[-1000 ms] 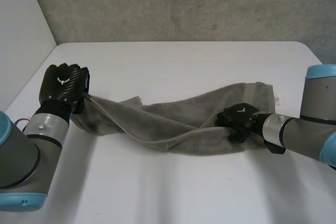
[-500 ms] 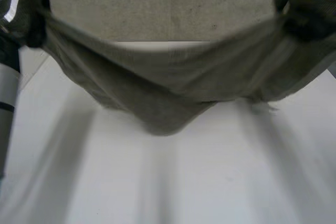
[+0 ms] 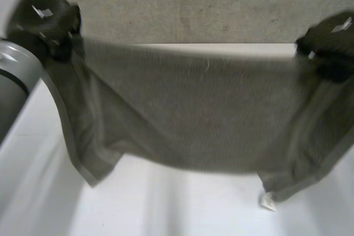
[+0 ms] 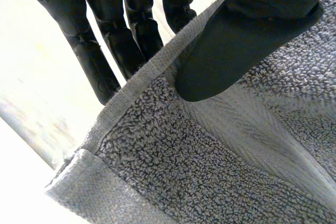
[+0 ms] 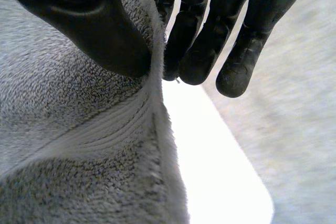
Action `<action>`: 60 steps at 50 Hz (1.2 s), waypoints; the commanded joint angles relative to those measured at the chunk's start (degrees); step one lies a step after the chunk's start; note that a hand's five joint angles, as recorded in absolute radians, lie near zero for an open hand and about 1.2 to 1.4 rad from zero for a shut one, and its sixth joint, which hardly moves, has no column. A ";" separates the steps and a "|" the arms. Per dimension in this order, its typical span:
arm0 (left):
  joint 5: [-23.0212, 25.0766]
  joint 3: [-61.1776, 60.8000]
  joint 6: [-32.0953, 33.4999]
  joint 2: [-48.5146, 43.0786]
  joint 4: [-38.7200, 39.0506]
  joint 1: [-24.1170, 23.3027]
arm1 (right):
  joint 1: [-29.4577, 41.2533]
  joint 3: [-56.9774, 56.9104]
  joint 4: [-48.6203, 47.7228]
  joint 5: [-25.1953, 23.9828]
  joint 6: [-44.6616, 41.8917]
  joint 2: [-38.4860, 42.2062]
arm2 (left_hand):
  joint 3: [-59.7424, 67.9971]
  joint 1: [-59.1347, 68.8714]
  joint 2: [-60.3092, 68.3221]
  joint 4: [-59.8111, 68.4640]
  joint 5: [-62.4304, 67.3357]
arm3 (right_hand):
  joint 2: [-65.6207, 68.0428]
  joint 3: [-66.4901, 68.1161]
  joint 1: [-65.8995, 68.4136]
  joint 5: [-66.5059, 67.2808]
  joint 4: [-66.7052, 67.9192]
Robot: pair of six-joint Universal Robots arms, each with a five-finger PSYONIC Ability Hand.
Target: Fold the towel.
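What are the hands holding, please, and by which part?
Both hold the towel: the left hand and right hand each pinch its top edge near a corner.

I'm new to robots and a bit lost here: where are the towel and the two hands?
towel [image 3: 188, 120]: head view, middle of the cloth.
left hand [image 3: 47, 23]: head view, back of the hand.
right hand [image 3: 331, 48]: head view, back of the hand.

Soft diffuse light, near-glare on the white table [image 3: 166, 214], faint shadows beneath the hanging towel [image 3: 193, 114].
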 commanded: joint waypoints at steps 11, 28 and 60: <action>-0.79 23.87 -2.43 -22.39 19.22 -0.50 | 12.75 -23.44 -28.77 19.62 -1.43 23.14 | 10.22 11.46 10.21 10.18 11.11 | 3.75 3.54 3.46 3.20 3.28; -2.29 16.16 -16.60 -13.77 29.45 1.09 | 12.92 -9.26 -37.29 18.93 11.50 13.21 | 10.22 11.46 10.21 10.18 11.11 | 3.75 3.54 3.46 3.20 3.28; -0.18 -13.11 -14.40 -23.26 33.58 3.90 | 12.75 29.87 -58.80 15.58 11.15 20.24 | 10.22 11.46 10.21 10.18 11.11 | -52.37 -52.58 -52.65 -52.92 -52.84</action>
